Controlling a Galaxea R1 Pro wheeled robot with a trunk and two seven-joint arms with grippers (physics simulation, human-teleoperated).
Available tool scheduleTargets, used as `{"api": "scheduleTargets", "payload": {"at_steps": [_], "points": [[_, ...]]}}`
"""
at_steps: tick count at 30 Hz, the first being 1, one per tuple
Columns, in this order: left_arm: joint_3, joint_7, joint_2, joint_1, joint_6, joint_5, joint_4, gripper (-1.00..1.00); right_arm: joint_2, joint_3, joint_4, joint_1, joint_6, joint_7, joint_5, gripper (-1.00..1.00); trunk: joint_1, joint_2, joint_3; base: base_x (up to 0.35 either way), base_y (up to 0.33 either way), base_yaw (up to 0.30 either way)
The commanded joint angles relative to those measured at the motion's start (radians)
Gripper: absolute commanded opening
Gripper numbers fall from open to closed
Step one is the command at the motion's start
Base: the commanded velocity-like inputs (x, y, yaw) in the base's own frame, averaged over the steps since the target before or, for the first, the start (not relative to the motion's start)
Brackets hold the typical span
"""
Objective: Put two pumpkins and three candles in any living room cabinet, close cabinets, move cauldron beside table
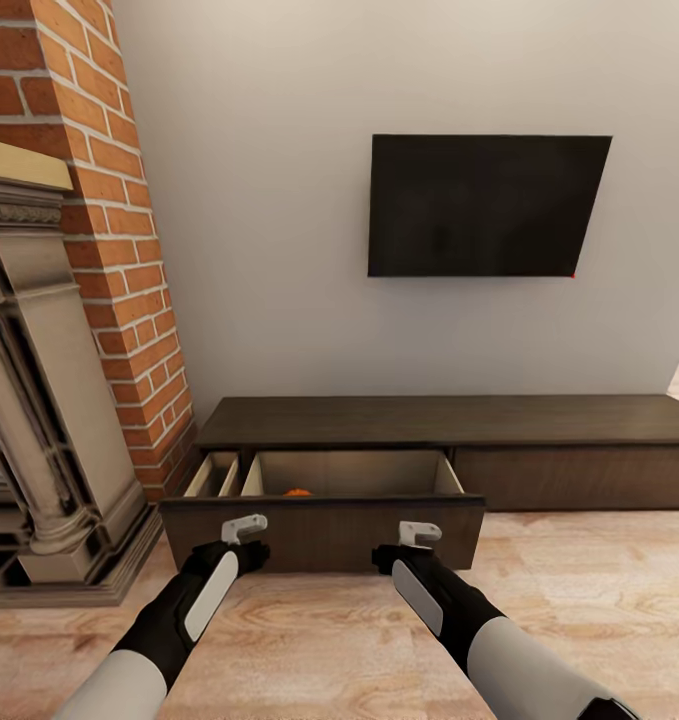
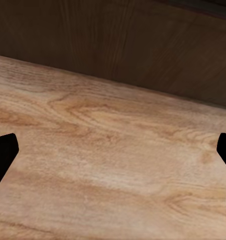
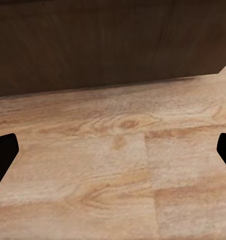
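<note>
Two robot arms reach fwd from the bottom of the head view, black forearms w/ white sleeves. The left gripper [image 1: 247, 527] and right gripper [image 1: 417, 532] hang low over the wood floor [image 1: 579, 600], just in front of the pulled-out drawer [image 1: 324, 530] of the cabinet [image 1: 459, 420]. In each wrist view the dark fingertips [image 2: 4, 155] sit at opposite edges of the picture, spread wide, nothing between them but floor planks and the dark drawer front; the right fingertips [image 3: 3, 152] look the same, so both grippers are released and empty. The cabinet is a long low dark-brown console against a pale wall. Its left drawer is out, showing beige insides split by dividers into narrow sections at left and one wide section. A bit of orange, a pumpkin [image 1: 297, 492], peeks over the drawer front inside the wide section, near its left side; most of it is hidden. The cabinet front to the right is flush and shut. Above hangs a black TV [image 1: 484, 205]. At left stands a brick chimney [image 1: 119, 230] w/ a carved stone fireplace [image 1: 39, 400] surround.
</note>
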State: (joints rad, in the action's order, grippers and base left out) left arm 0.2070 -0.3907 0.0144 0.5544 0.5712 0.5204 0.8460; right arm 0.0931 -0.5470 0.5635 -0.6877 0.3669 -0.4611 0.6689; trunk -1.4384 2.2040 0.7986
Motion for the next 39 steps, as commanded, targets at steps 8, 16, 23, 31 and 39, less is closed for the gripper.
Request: {"api": "scheduleTargets", "payload": {"at_steps": [8,16,23,31,39], "points": [[0.030,-0.011,0.004,-0.001,-0.114,-0.029,-0.050,1.00,-0.008,-0.009,-0.004,0.003,-0.146,0.050,-0.001,1.00,-0.031,0.057,0.026,0.000,0.000,0.000],[0.083,-0.009,0.010,-0.001,-0.387,-0.057,-0.231,1.00,-0.005,-0.015,-0.040,0.041,-0.392,0.048,-0.004,1.00,-0.061,0.113,0.051,0.000,0.000,0.000],[0.111,-0.008,0.013,-0.001,-0.471,-0.058,-0.296,1.00,-0.004,-0.017,-0.052,0.096,-0.412,0.054,-0.040,1.00,-0.088,0.162,0.073,0.000,0.000,0.000],[0.126,-0.007,0.013,-0.003,-0.596,-0.060,-0.384,1.00,-0.006,-0.017,-0.054,0.172,-0.640,0.054,-0.055,1.00,-0.119,0.218,0.098,0.000,0.000,0.000],[0.159,-0.007,0.013,-0.003,-0.666,-0.063,-0.388,1.00,-0.009,-0.017,-0.053,0.187,-0.716,0.056,-0.058,1.00,-0.149,0.274,0.123,0.000,0.000,0.000]]}}
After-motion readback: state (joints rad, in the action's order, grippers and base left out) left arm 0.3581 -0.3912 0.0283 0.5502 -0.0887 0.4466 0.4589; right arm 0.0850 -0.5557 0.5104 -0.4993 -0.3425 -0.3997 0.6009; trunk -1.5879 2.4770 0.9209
